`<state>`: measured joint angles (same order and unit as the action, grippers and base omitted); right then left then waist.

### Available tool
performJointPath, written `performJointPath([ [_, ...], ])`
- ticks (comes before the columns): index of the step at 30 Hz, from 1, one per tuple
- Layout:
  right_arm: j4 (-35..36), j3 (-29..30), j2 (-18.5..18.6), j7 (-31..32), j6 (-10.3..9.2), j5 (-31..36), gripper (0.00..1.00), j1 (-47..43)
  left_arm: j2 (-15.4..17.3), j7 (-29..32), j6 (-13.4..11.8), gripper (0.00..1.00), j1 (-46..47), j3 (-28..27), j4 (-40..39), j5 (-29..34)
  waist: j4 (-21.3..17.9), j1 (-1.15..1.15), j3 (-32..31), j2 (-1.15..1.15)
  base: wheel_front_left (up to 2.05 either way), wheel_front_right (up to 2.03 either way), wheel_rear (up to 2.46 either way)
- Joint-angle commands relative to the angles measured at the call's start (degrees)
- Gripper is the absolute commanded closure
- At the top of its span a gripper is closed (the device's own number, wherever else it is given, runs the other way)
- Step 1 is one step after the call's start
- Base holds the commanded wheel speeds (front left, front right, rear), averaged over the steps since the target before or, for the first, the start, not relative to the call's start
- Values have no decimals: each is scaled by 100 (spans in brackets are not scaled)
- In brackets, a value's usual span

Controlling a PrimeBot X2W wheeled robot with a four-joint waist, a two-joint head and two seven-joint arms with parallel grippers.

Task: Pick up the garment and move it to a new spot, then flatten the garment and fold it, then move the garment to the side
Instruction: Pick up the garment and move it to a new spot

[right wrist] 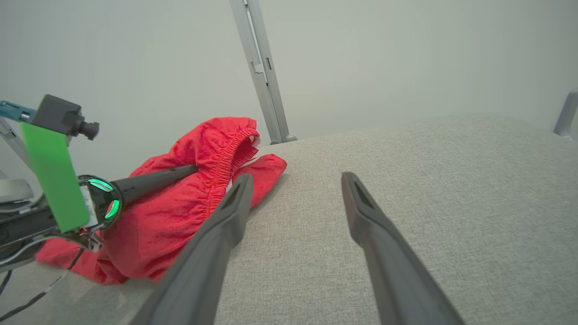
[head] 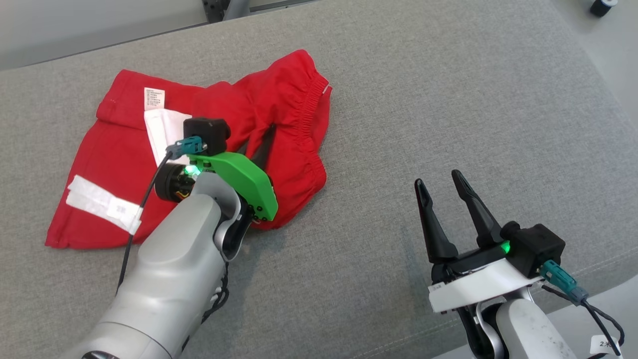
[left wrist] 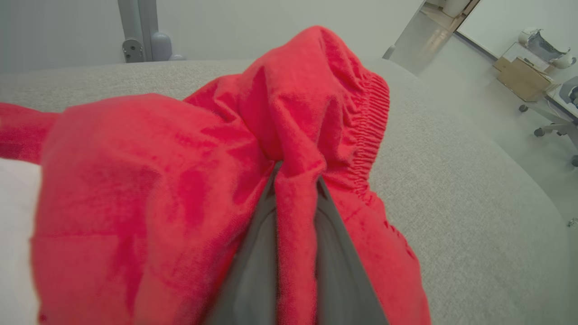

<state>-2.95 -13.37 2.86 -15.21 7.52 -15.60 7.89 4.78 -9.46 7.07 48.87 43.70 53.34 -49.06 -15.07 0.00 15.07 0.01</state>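
The red garment (head: 114, 164) lies crumpled on the left part of the grey bench (head: 448, 99). The left end effector (head: 262, 145) is clenched on a fold of the cloth near the elastic waistband (head: 309, 99); the fold is bunched between its fingers. The right end effector (head: 442, 182) is released, with its fingers spread, over bare bench to the right of the garment and not touching it.

One garment (head: 114, 159), two sets of jaws

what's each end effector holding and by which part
The left end effector pinches a fold of the red shorts beside the elastic waistband; right end effector open, empty.
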Motion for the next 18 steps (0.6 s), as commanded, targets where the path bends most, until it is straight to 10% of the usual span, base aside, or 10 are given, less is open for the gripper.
performJointPath([
  [1,-18,2,6,5,-6,12,0,-63,-31,-150,21,58,-117,-10,45,-35,104,0,-166,-1,0,0,0],
  [2,-21,0,6,5,-6,10,0,-85,-82,-258,33,0,-136,4,21,-76,147,0,-229,-1,0,0,0],
  [9,-37,27,8,5,-6,67,0,-235,-120,-567,8,0,-367,-115,-207,-15,526,0,-611,-1,0,0,0],
  [18,-68,146,9,5,-6,189,0,-471,54,-570,-681,0,-1609,-1591,-1799,1225,1113,0,-1031,-1,0,0,0],
])
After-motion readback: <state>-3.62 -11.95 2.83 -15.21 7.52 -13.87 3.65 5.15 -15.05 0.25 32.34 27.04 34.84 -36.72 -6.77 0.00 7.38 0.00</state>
